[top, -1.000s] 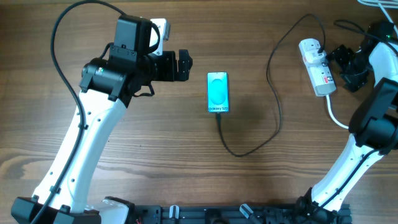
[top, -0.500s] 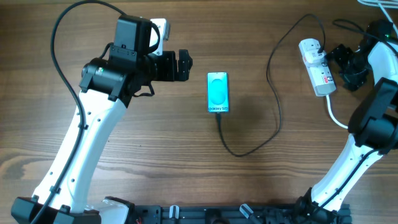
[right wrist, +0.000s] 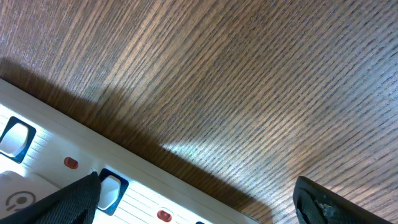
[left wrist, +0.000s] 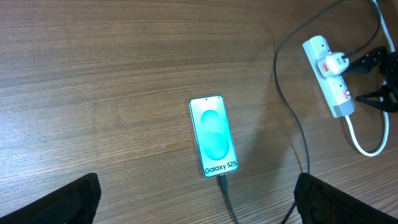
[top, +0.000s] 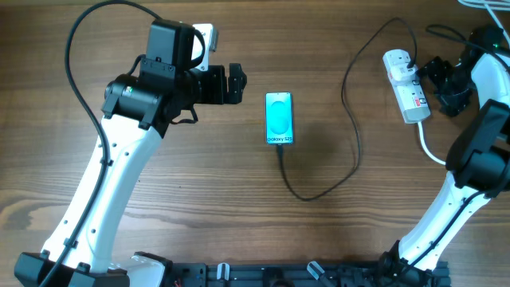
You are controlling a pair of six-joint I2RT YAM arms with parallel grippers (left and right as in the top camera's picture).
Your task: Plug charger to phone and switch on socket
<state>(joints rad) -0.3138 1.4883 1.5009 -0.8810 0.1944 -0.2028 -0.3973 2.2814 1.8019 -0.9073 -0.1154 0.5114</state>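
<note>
Brown wood-grain table (top: 239, 223): teal-screened rectangular smartphone (top: 279, 118) flat at frame centre, thin black cable (top: 351, 151) looping from its lower edge toward white elongated power strip (top: 405, 97), upper right.

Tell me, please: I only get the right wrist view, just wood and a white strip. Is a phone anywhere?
Observer: Yes, the phone lies on the table, screen lit.
Operator: Is anything plugged into it?
Observer: The charger meets its lower end, by the "Galaxy" text; it looks plugged in.
Operator: Where is the other arm?
Observer: The left tool hangs open to the left of the phone, holding nothing.
</note>
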